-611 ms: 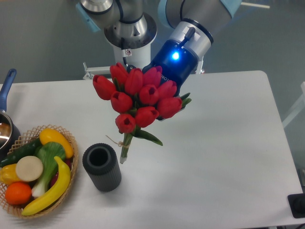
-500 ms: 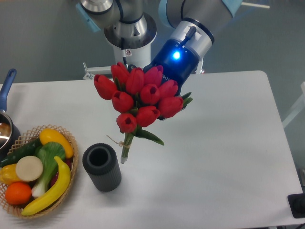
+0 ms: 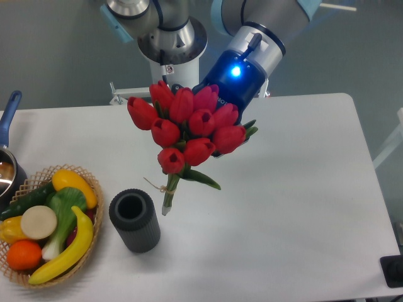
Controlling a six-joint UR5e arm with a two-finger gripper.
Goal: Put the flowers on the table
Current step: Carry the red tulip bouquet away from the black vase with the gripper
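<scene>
- The gripper (image 3: 221, 129) sits behind the red heads of the tulip bunch (image 3: 189, 126), so its fingers are hidden. I cannot tell from this view whether they are spread or pressed together, though the bunch hanging in the air suggests it is being held.
- The flowers are above the white table (image 3: 296, 201), tilted, with the blooms up near the blue-lit wrist and the green stems pointing down and to the left. The stem ends are just beside the rim of the dark grey vase (image 3: 134, 220), apart from it.
- A thin string is tied round the stems below the lowest bloom.
- The step in hand looks like carrying the bunch away from the vase to a bare part of the tabletop.
- To do it well, the stem ends should travel clear of the vase, since a brush could tip it or twist the bunch in the grip.
- The open stretch to the right of the vase seems the safest landing spot, well apart from the wicker basket of toy fruit and vegetables (image 3: 47, 220) and the pot (image 3: 7, 167) at the left edge.
- Lowering the bunch at a shallow angle, stems first and then blooms, should let it lie flat before release, without dropping or rolling.
</scene>
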